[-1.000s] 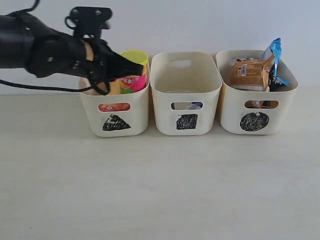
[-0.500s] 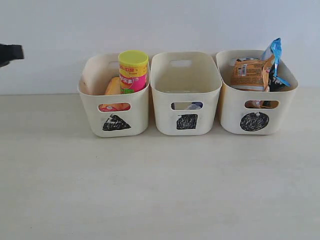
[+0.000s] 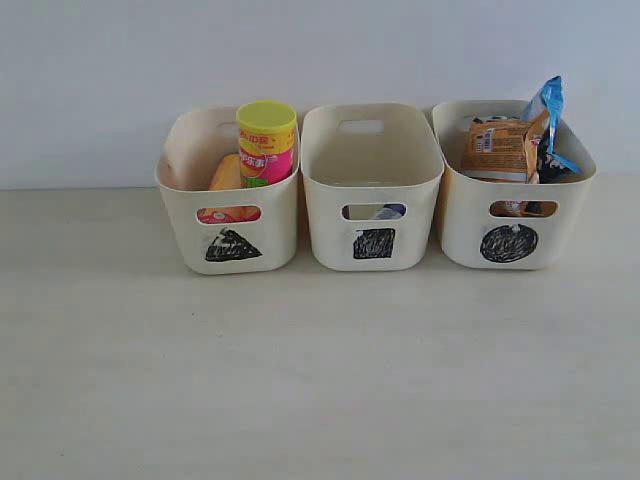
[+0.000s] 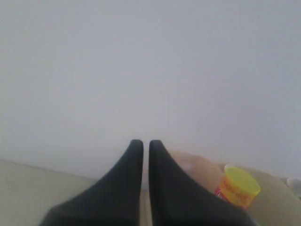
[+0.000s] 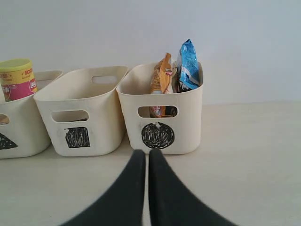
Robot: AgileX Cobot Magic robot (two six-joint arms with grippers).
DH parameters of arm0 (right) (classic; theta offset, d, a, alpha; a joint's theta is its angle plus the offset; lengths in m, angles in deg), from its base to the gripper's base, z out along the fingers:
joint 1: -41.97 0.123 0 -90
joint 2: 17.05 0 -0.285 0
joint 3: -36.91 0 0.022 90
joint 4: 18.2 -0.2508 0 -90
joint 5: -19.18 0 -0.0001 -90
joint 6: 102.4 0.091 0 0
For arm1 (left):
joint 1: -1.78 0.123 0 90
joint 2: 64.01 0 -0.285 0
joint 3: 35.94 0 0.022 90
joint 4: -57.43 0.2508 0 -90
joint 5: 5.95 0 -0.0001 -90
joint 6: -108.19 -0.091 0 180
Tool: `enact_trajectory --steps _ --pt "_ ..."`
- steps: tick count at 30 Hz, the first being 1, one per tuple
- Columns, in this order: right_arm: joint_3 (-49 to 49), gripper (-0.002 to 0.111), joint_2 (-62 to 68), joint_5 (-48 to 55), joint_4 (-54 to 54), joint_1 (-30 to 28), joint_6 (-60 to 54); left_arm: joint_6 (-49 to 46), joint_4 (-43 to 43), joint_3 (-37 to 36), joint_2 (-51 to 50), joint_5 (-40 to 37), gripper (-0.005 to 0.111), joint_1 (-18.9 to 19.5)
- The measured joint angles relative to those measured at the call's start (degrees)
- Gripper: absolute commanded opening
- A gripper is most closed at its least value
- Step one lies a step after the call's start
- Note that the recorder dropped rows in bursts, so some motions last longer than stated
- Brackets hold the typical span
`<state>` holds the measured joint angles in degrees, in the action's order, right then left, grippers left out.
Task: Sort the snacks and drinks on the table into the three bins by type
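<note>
On the grained table (image 3: 300,380) stand rounded cream plastic bins (image 3: 330,235); left claw (image 4: 146,143) and right claw (image 5: 146,153) pinched together.

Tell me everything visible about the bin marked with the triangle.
The triangle bin is a cream, plastic-looking tub with rounded corners, a flared rim and a slot handle above a black scribbled triangle. It stands upright on the table, leftmost of three, close beside the square bin; contact is unclear. Inside, a magenta canister with a yellow lid stands upright, and an orange snack item leans beside it.
</note>
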<state>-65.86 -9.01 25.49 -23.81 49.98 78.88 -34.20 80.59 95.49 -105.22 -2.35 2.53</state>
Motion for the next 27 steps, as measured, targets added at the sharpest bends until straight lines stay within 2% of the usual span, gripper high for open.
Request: enact_trajectory --steps 5,13,19,23,27 --pt "0.0 0.0 0.0 0.0 0.0 0.0 0.0 0.44 0.0 -5.74 16.83 0.19 0.004 0.0" --pt "0.0 0.0 0.0 0.0 0.0 0.0 0.0 0.78 0.12 -9.76 32.38 -2.09 0.004 0.0" --pt "0.0 0.0 0.0 0.0 0.0 0.0 0.0 0.89 0.12 -12.76 33.33 -3.61 0.004 0.0" --pt "0.0 0.0 0.0 0.11 0.0 0.0 0.0 0.89 0.12 -19.02 33.33 -1.99 0.004 0.0" --pt "0.0 0.0 0.0 0.11 0.0 0.0 0.0 0.89 0.12 -22.0 33.33 -1.85 0.004 0.0"
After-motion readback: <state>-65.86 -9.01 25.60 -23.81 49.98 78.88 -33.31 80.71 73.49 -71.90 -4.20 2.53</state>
